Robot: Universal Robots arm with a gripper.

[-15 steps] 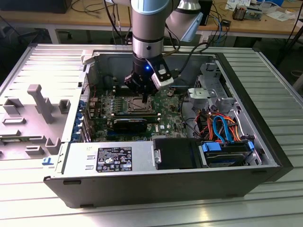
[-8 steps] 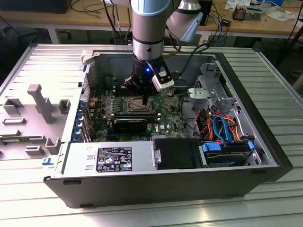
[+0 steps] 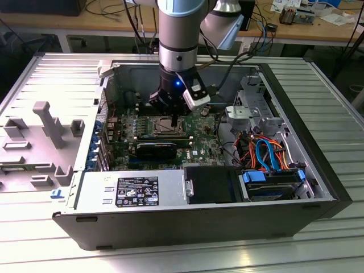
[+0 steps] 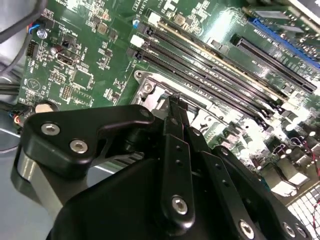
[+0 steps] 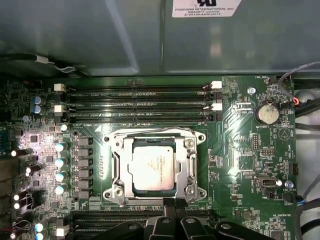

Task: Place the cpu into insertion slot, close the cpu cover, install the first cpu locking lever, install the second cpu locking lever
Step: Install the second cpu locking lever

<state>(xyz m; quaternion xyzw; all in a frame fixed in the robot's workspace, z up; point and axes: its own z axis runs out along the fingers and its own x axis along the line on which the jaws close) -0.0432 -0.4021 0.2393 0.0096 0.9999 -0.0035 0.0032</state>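
cpu (image 5: 153, 169) seated in insertion slot (image 5: 116, 170), hand (image 5: 173, 204) at its edge.

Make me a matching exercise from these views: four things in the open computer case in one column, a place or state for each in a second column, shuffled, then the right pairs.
Things
1. cpu
2. cpu cover
3. gripper
4. coin battery

Places or states
A. round and silver, on the green board away from the socket
B. fingers together at the socket's edge
C. silver frame lying flat around the chip
D. seated in the insertion slot, metal top showing through the window

Pairs: 1-D, 2-C, 3-B, 4-A
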